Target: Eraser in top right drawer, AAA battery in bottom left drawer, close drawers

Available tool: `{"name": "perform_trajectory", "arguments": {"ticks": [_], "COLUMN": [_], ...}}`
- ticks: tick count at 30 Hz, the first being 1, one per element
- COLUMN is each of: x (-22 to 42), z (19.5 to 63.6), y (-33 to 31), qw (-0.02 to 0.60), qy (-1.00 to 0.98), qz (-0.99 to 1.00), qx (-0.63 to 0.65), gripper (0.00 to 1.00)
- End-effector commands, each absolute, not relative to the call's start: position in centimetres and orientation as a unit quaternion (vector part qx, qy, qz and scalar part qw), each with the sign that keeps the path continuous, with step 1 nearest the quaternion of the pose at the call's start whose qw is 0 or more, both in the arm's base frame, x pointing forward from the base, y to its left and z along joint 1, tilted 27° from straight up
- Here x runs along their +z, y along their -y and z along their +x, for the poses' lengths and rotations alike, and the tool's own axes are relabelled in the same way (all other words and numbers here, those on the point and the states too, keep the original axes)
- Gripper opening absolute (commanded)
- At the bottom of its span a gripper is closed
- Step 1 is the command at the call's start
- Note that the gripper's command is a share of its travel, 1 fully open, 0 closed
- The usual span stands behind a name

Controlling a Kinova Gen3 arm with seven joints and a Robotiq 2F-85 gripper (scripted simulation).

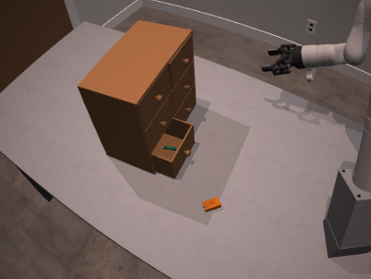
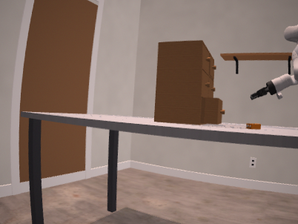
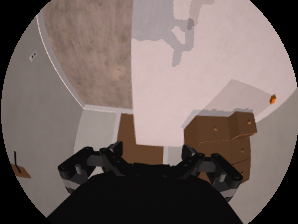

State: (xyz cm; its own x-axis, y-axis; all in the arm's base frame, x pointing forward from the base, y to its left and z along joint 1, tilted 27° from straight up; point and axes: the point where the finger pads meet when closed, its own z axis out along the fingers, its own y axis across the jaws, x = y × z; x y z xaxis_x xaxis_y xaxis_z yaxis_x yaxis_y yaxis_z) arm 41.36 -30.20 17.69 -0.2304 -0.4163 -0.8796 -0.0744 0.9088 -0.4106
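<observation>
The small chest (image 1: 125, 60) (image 2: 179, 81) (image 3: 201, 131) stands upright. Its bottom-left drawer (image 1: 183, 159) (image 2: 212, 110) (image 3: 241, 125) is pulled partly out and looks level. A thin green cylinder (image 1: 170, 148), seemingly the AAA battery, lies in it. The top-right drawer (image 1: 177, 65) looks pushed in or nearly so; its inside is hidden. An orange block (image 1: 211, 204) (image 2: 253, 126) (image 3: 273, 99) lies on the table in front of the chest; I cannot tell if it is the eraser. My gripper (image 1: 268, 60) (image 2: 252, 97) (image 3: 152, 150) is open and empty, high and well away from the chest.
The other drawers look closed. The grey table (image 1: 277, 185) (image 2: 100, 119) (image 3: 165, 95) carries the chest near its far side and the robot's base (image 1: 348, 217) at the right. A wall shelf (image 2: 256, 56) is behind.
</observation>
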Motion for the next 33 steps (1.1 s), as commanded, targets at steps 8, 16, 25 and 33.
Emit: {"name": "perform_trajectory", "arguments": {"ticks": [8, 16, 25, 33], "x": [18.5, 19.1, 19.8, 20.3], "z": [41.3, 41.3, 41.3, 41.1], "y": [29.5, 29.6, 29.1, 29.0], "qw": [0.514, 0.456, 0.371, 0.314], "qy": [-0.831, -0.863, -0.903, -0.924], "qz": [-0.146, -0.139, -0.124, -0.112], "qx": [-0.155, -0.17, -0.18, -0.187], "gripper": [1.0, 1.0, 1.0, 1.0]}}
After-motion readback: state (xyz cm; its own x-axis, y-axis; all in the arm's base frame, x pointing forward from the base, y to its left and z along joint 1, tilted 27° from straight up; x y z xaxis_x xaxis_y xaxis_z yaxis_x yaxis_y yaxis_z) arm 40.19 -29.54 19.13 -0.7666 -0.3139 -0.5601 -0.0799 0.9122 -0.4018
